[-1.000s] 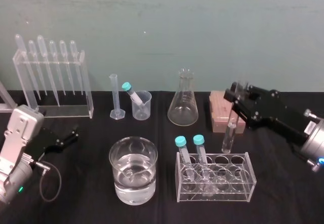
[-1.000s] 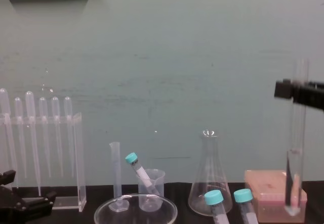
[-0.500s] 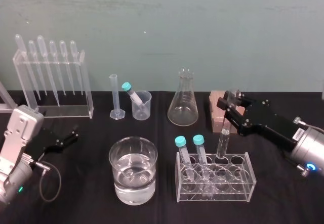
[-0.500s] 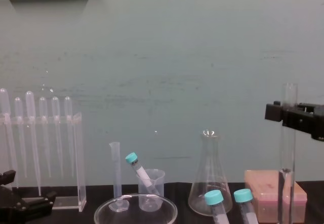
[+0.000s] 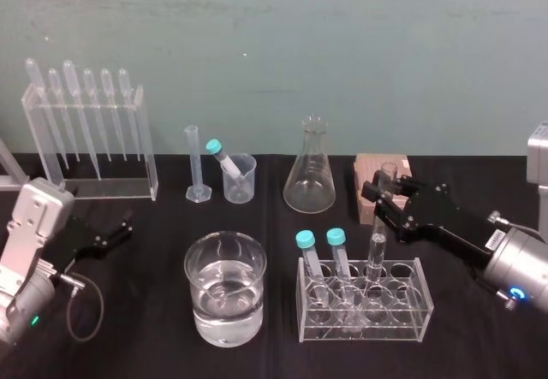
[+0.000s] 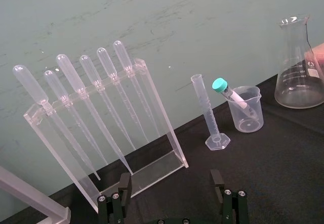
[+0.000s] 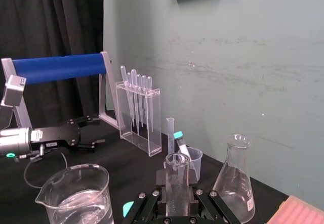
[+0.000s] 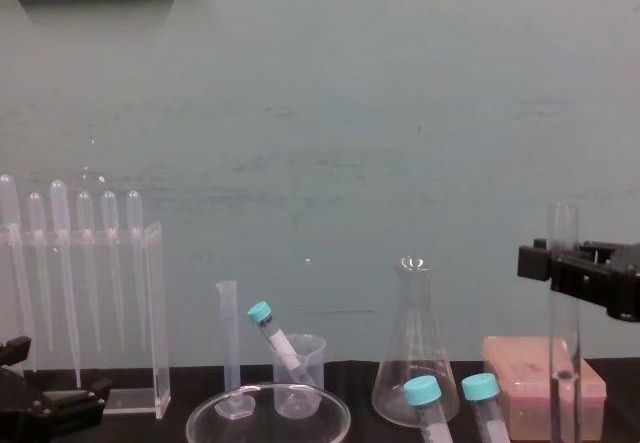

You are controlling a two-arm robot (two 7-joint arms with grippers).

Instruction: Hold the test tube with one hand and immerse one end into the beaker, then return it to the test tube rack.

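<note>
My right pincer (image 5: 384, 199) is pinching the test tube (image 5: 377, 246) near its open top and holds it almost straight up. The bottom end of the test tube goes down into a hole in the back row of the rack (image 5: 364, 323). It sits just beside the two blue-capped tubes (image 5: 335, 239), on their right. I cannot tell if the bottom end touches the floor of the rack. The beaker (image 5: 202, 304) stands on the black table (image 5: 145, 336), near the rack on its left. It has water in it and it is apart from the test tube. Behind the rack stands a cone-shaped flask (image 5: 310, 178), and a pink box (image 5: 370, 174) sits just behind my right pincer. My left pincer (image 6: 171, 183) rests low over the table far off to the left. Its two fingers are spread wide with nothing between them. In front of it are a clear stand of droppers (image 6: 96, 113), a thin measuring tube (image 6: 208, 113) and a small cup (image 6: 246, 114) with one more blue-capped tube leaning in it.
</note>
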